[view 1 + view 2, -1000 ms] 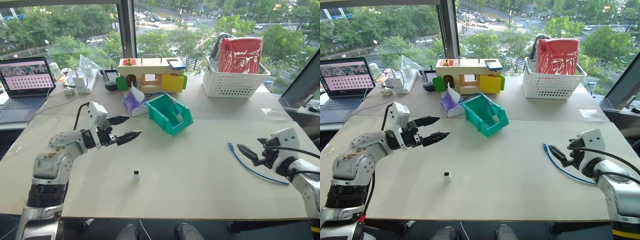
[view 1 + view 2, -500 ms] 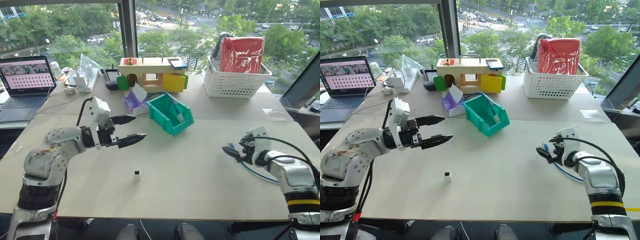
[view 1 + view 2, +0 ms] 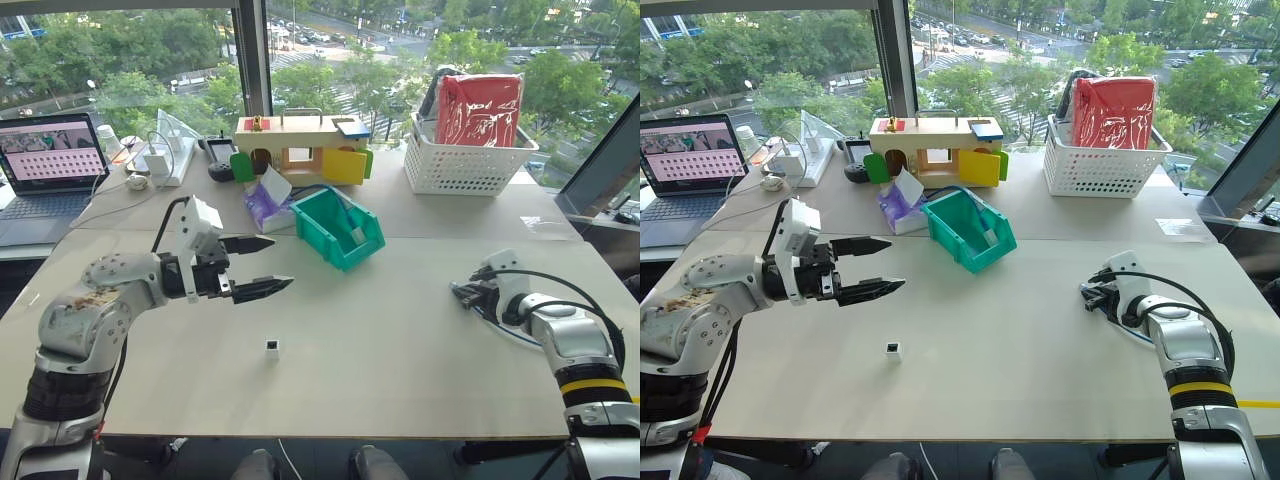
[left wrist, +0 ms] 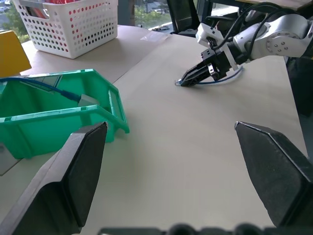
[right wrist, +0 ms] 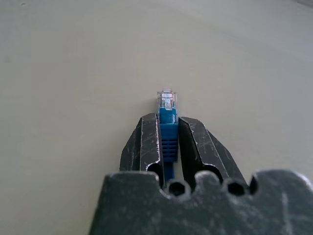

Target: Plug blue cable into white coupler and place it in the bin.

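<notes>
The bin [image 3: 340,228] sits toward the table's [image 3: 400,350] far edge, mid-width. The left gripper [image 3: 262,266] hangs wide open, empty. Near the right edge, the right gripper [image 5: 168,139] pinches the blue cable [image 5: 168,132] behind its plug. The white coupler [image 3: 272,347] stands toward the near edge. Grasping step; next calls for securing the coupler.

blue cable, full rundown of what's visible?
The blue cable is a thin light-blue cord ending in a clear plastic plug ahead of a ribbed blue boot. The right gripper is shut on the boot, the plug sticking out past the fingertips, low over the table. Behind the gripper, the cord curves away along the tabletop. It is unplugged.
</notes>
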